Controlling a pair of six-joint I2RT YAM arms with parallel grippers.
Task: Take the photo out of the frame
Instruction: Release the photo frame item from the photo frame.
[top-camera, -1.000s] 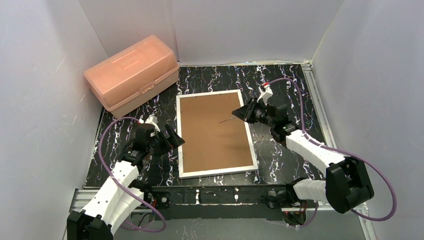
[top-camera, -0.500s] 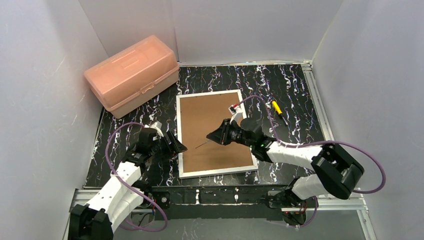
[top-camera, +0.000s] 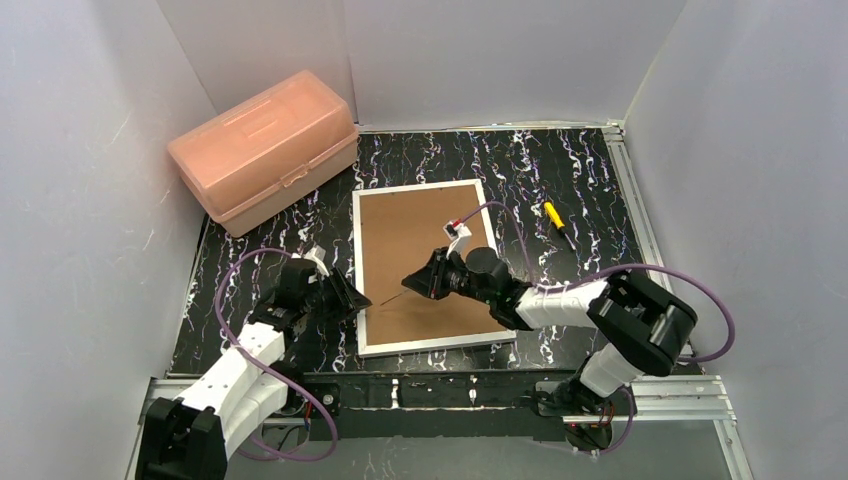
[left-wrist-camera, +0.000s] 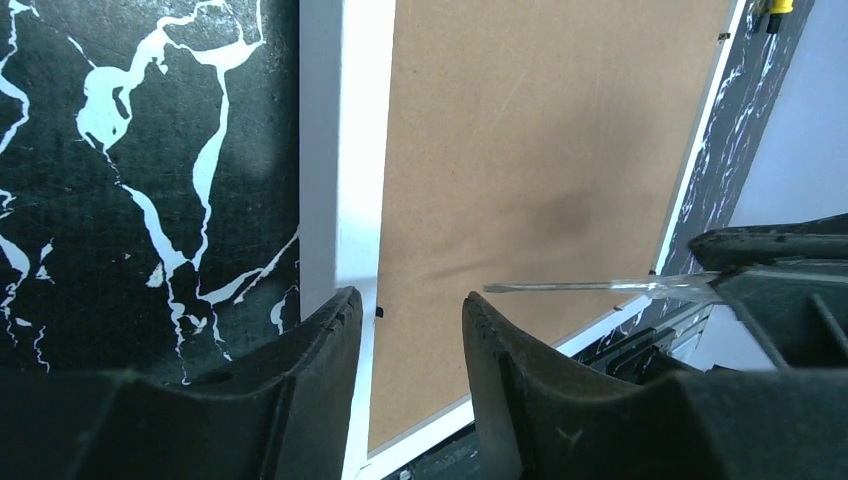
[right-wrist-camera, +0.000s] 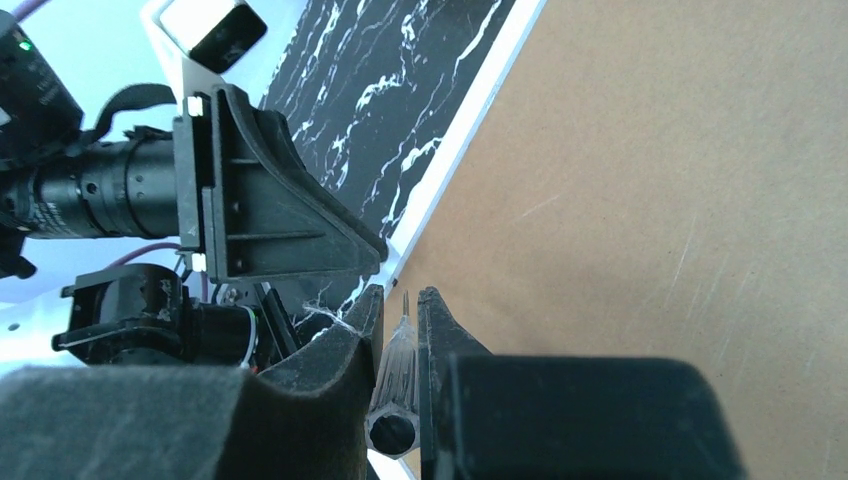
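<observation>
The frame lies face down on the table, brown back up inside a thin white border. The photo is hidden beneath the backing. My right gripper hovers over the frame's near half, shut on a clear-handled screwdriver. The screwdriver's thin blade points toward the left border. My left gripper sits at that left border, near the front corner. Its jaws are apart and hold nothing, above the border's inner edge and a small black tab.
A pink plastic box stands at the back left. A yellow-handled screwdriver lies on the black marbled table to the right of the frame. White walls close in the left, back and right sides.
My right arm swung from the frame's far right edge to over its near left part, carrying the screwdriver. The left jaws narrowed markedly and shifted slightly nearer along the left border.
</observation>
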